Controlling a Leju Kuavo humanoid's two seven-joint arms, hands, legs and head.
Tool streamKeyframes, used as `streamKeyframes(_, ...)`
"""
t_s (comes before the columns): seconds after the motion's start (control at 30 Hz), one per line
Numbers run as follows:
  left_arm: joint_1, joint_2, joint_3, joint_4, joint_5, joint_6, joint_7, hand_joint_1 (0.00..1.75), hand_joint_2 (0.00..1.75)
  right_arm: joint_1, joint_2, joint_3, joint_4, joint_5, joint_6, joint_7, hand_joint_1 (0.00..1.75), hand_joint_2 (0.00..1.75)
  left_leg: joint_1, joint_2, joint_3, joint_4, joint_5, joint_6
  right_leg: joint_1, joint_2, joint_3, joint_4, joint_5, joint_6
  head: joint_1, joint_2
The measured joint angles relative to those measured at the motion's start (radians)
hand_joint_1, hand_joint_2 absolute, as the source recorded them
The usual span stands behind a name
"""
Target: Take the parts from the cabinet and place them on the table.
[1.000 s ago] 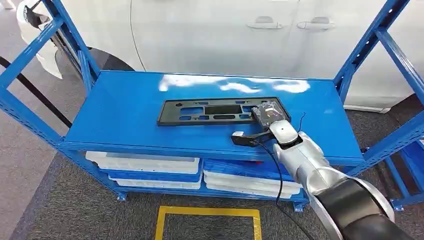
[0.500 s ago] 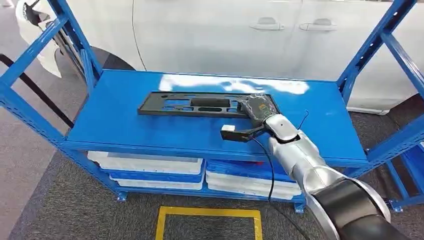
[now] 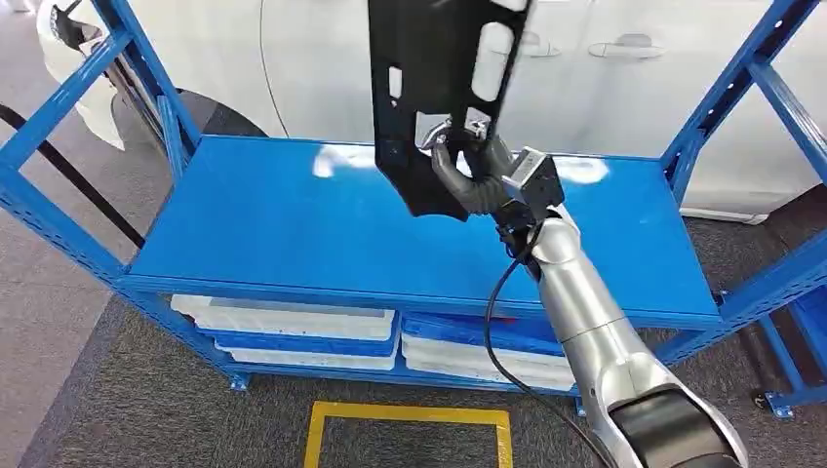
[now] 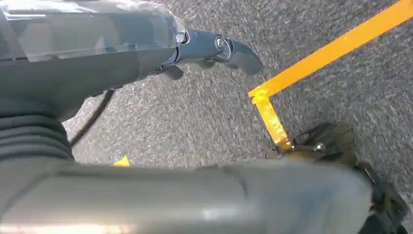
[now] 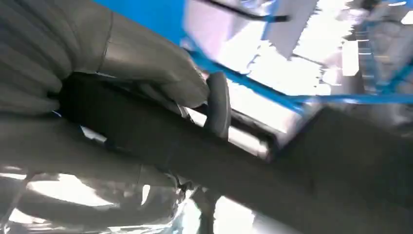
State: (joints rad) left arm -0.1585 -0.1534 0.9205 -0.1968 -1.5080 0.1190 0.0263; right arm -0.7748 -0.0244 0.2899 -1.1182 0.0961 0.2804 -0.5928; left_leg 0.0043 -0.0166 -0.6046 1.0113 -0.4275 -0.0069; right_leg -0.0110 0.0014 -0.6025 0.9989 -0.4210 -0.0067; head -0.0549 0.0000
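— What is seen nearest the camera?

— A yellow floor marking is laid on grey carpet in front of the blue rack. From the lower right the silver right arm is raised over the rack's top shelf. White trays are stacked on the lower shelf.

— And the part itself?

— The black plastic panel is held up on end above the top shelf, clear of its surface, with its upper end cut off by the frame. It is gripped at its lower end by the right hand, whose dark fingers are curled around the panel's edge. In the right wrist view the panel is clamped between the thick grey thumb and the fingers, though much of that view is blurred.

— What of the other hand?

— The left hand is seen from its wrist camera above the carpet and a yellow line, with nothing in it. Its fingers are spread.

— And behind the rack?

— A white car is parked just beyond it, two door handles showing.
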Motion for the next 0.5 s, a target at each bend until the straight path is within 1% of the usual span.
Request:
streamKeyframes(0.03,0.002,0.0,0.0,0.0,0.003,0.001,-0.002,0.0,0.0,0.012,-0.003,-0.002,-0.023,-0.027,0.022,-0.006,1.75,1.75,0.003,0.004,-0.006,0.02,-0.017,-0.003,0.0,0.0,0.004,-0.006,0.001,-0.005,0.0,0.0)
streamKeyframes(0.07,0.002,0.0,0.002,0.0,0.008,0.001,-0.007,0.0,1.75,0.023,-0.005,-0.002,-0.044,-0.061,0.046,-0.012,1.75,1.75,0.004,0.006,-0.026,0.069,-0.05,-0.006,-0.001,-0.001,0.004,-0.006,0.001,-0.009,0.0,0.0)
streamKeyframes(0.1,0.004,0.0,0.003,0.0,0.014,0.002,-0.011,0.0,1.75,0.044,-0.007,-0.002,-0.063,-0.096,0.077,-0.021,1.75,1.75,0.007,0.007,-0.062,0.152,-0.092,-0.009,0.0,-0.001,0.004,-0.006,0.001,-0.01,0.0,0.0)
streamKeyframes(0.13,0.006,0.0,0.005,0.0,0.017,0.005,-0.015,0.0,1.75,0.072,-0.008,0.0,-0.081,-0.123,0.105,-0.03,1.75,1.75,0.008,0.008,-0.099,0.234,-0.127,-0.012,0.001,-0.001,0.004,-0.005,0.0,-0.011,0.0,0.0)
streamKeyframes(0.17,0.01,0.0,0.006,0.0,0.022,0.007,-0.017,0.0,1.75,0.102,-0.008,0.007,-0.099,-0.133,0.114,-0.038,1.75,1.75,0.008,0.008,-0.127,0.294,-0.146,-0.015,0.001,-0.001,0.004,-0.005,0.0,-0.012,0.0,0.0)
streamKeyframes(0.43,0.011,0.0,0.006,0.0,0.024,0.008,-0.018,0.0,1.75,0.115,-0.008,0.011,-0.105,-0.135,0.117,-0.042,1.75,1.75,0.008,0.008,-0.134,0.309,-0.148,-0.016,0.001,-0.001,0.005,-0.005,-0.001,-0.012,0.0,0.0)
streamKeyframes(0.47,0.015,0.0,0.008,0.0,0.026,0.009,-0.02,0.0,1.75,0.15,-0.008,0.022,-0.119,-0.143,0.12,-0.048,1.75,1.75,0.008,0.008,-0.138,0.315,-0.138,-0.016,0.001,-0.001,0.006,-0.004,-0.002,-0.012,0.0,0.0)
streamKeyframes(0.5,0.019,0.0,0.009,0.0,0.028,0.011,-0.023,0.0,1.75,0.196,-0.008,0.037,-0.136,-0.153,0.127,-0.056,1.75,1.75,0.008,0.009,-0.106,0.244,-0.09,-0.016,0.001,0.001,0.007,-0.003,-0.004,-0.01,0.0,0.0)
